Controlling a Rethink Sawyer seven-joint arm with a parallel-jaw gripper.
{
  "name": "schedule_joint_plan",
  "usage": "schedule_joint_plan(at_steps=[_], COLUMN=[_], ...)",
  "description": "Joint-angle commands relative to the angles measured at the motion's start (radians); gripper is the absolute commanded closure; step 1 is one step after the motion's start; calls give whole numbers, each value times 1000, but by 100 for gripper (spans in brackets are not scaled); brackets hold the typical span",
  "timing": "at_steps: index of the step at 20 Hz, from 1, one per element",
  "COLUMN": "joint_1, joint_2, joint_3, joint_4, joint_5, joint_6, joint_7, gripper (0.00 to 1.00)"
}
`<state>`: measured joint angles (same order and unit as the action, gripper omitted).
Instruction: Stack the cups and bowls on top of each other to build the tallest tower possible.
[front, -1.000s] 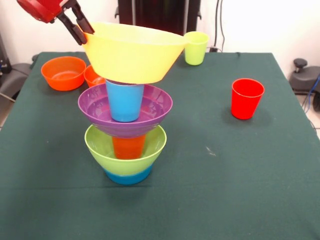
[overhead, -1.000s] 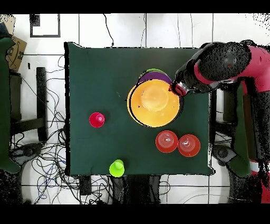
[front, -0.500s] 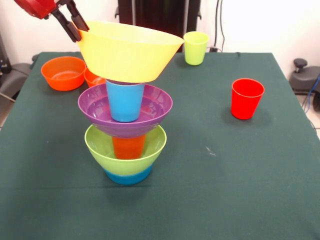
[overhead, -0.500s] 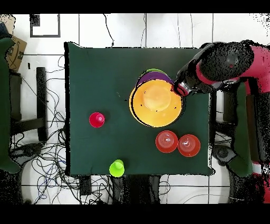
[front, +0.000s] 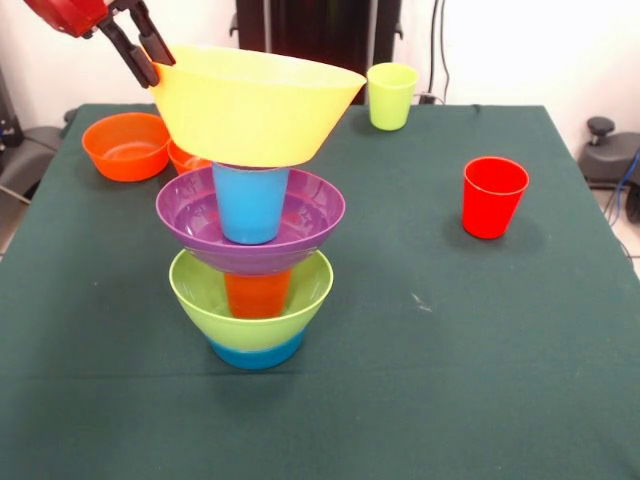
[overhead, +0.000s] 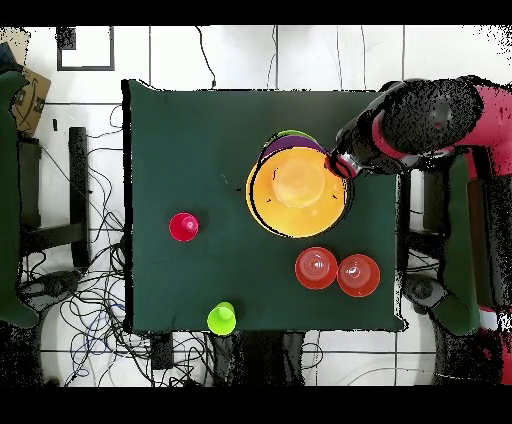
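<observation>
The tower stands left of centre: a small blue bowl (front: 256, 353) at the bottom, then a lime green bowl (front: 196, 289) with an orange cup (front: 257, 295) in it, a purple bowl (front: 186, 215), and a light blue cup (front: 250, 203). The big yellow bowl (front: 250, 105) is held tilted over the blue cup. My gripper (front: 147, 60) is shut on its left rim. From above, the yellow bowl (overhead: 296, 192) hides most of the tower, with my gripper (overhead: 343, 165) at its right edge. A red cup (front: 494, 196) and a yellow-green cup (front: 391, 95) stand apart.
Two small orange bowls (front: 127, 146) (front: 187, 155) sit behind the tower at the far left. From above they (overhead: 316, 268) (overhead: 358, 275) lie below the tower, with the red cup (overhead: 183, 227) to the left and the yellow-green cup (overhead: 221, 319) near the bottom edge.
The yellow bowl and my gripper have shifted a little to the left in the front view, with the bowl still over the blue cup. Nothing else moved.
</observation>
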<state>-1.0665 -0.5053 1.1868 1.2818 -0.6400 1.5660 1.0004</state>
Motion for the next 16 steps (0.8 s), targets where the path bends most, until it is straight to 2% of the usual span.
schedule_joint_plan(at_steps=[1,16], joint_1=[29,24], joint_2=[3,-2], joint_3=[-84,-86], joint_4=[42,74], joint_5=[-41,-35], joint_6=[-59,-96], joint_7=[-188,-168], gripper=[100,100])
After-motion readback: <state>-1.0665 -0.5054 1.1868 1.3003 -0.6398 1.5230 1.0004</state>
